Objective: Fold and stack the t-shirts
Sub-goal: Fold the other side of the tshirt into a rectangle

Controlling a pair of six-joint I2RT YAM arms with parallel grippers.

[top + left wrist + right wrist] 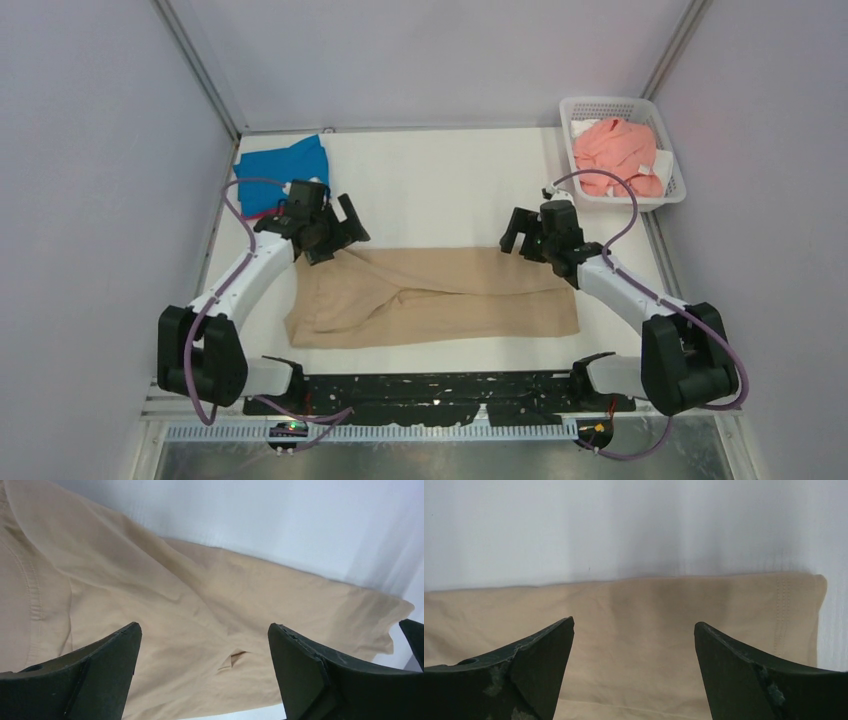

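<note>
A tan-beige t-shirt [430,297] lies folded into a long band across the middle of the white table; it fills only part of the left wrist view [165,605] and of the right wrist view [639,625]. My left gripper [338,228] is open and empty above the shirt's far left corner. My right gripper [522,232] is open and empty above its far right edge. A bright blue t-shirt [282,172] lies folded at the far left, with a sliver of magenta-red under it. A salmon pink t-shirt [620,150] lies crumpled in the basket.
A white plastic mesh basket [672,190] stands at the far right corner. Grey walls close in the table on three sides. A black strip [430,390] runs along the near edge between the arm bases.
</note>
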